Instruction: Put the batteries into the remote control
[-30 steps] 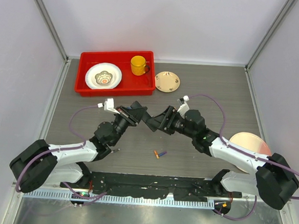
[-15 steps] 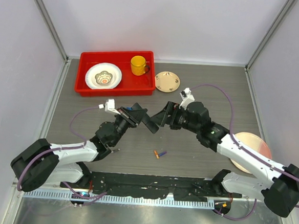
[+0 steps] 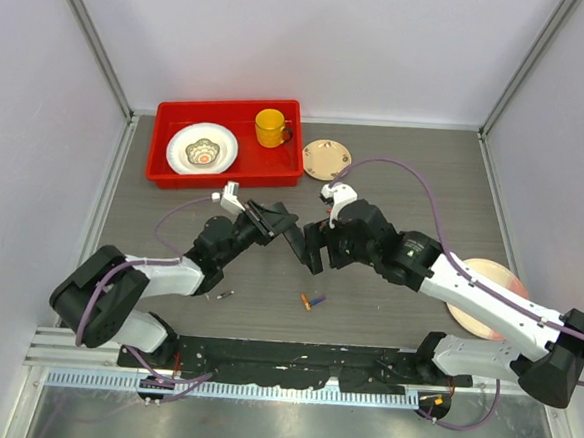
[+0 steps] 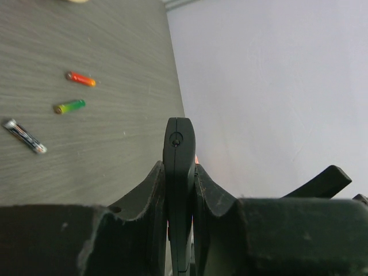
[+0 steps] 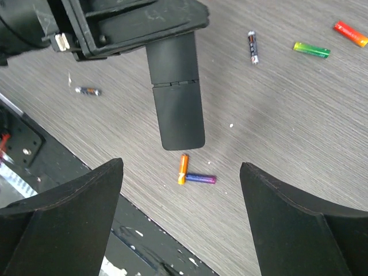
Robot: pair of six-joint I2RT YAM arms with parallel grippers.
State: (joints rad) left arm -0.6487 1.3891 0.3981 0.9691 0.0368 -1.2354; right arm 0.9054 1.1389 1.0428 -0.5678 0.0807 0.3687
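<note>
The left gripper [image 4: 179, 183], clenched on the remote [image 5: 179, 115], holds it aloft, likely presenting its back to the right gripper [image 5: 181, 165], spread wide, with two batteries [image 5: 200, 179] lying at the remote's six o'clock.

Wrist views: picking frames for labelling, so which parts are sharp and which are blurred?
Left wrist: remote and batteries sharp, left fingers dark and soft-edged. Right wrist: remote and batteries crisp, right fingers blurred and dark, no glare.
</note>
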